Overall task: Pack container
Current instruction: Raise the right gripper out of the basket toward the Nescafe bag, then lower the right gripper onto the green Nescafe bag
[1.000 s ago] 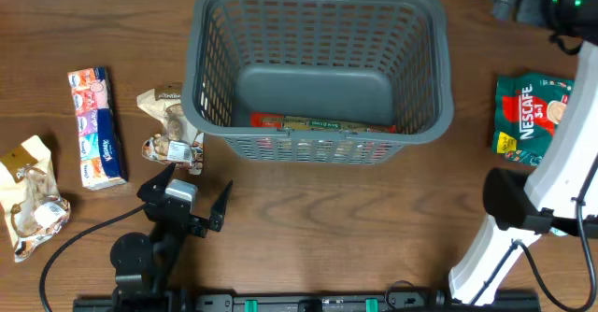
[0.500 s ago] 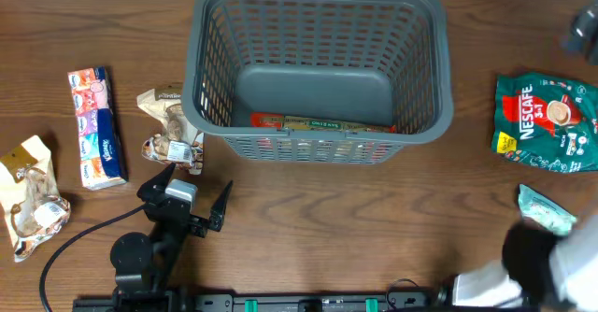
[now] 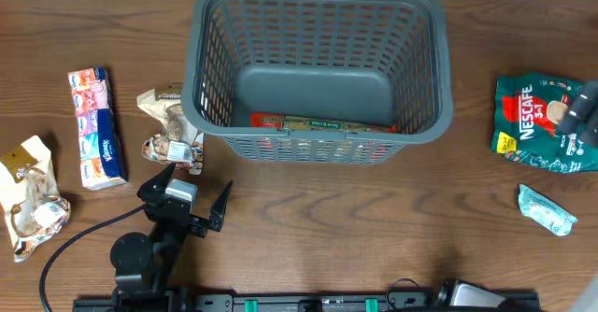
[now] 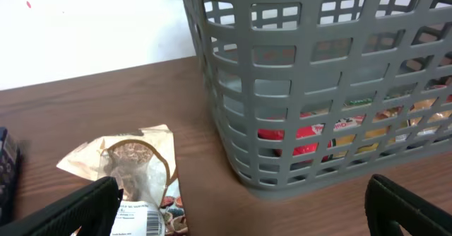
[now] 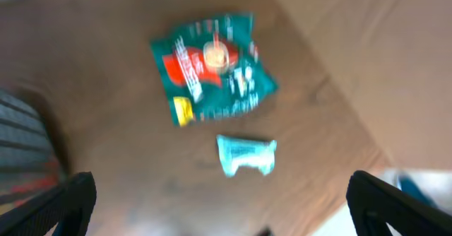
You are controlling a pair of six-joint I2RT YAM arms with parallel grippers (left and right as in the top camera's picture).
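Grey container [image 3: 425, 69] stands just ahead of my left gripper [image 3: 192, 192], whose jaws are spread wide and hold nothing; a red and yellow packet [image 3: 322, 123] lies inside, by the near wall. My right gripper [image 5: 220, 183] is also spread wide, empty, above a green bag [image 5: 212, 66].

we see the container [image 3: 420, 60] in dark grey all over, its sides a lattice of slots, and through them the red, yellow and green of a flat packet [image 3: 322, 123] on its floor. the table [image 3: 327, 228] is brown with darker wood grain. on it lie a green pouch [image 3: 542, 120] with red and white print, a pale teal sachet [image 3: 547, 209], a tissue pack [image 3: 96, 125] in pink, white and blue, a beige-and-brown snack bag [image 3: 171, 125] and a cream wrapper [image 3: 33, 195].
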